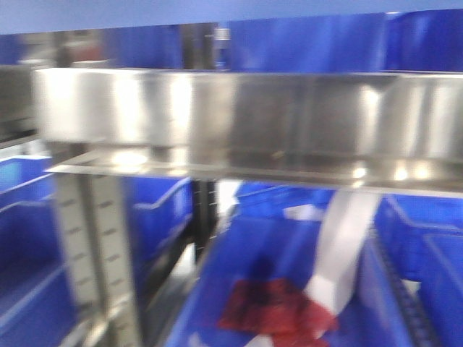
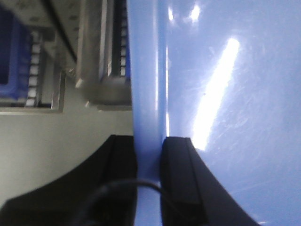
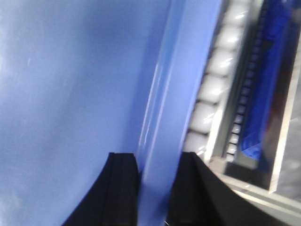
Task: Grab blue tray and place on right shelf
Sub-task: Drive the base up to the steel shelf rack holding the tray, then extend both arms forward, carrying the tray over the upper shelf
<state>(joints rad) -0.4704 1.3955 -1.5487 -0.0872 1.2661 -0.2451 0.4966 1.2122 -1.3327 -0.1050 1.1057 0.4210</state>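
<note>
Left end effector and right end effector each clamp the blue tray (mostly cropped).

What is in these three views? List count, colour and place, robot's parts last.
blue tray: one, light blue, rim clamped by both pincers
steel shelf: one, silver, across the front view
perforated upright: one, grey, under the shelf's left end
bins: several, dark blue, below the shelf
red item: one, red, in the middle bin, blurred
white strip: one, white, reaching into that bin
rollers: one row, white, beside the tray's rim
left pincer: one, black, shut on the rim
right pincer: one, black, shut on the rim
</note>
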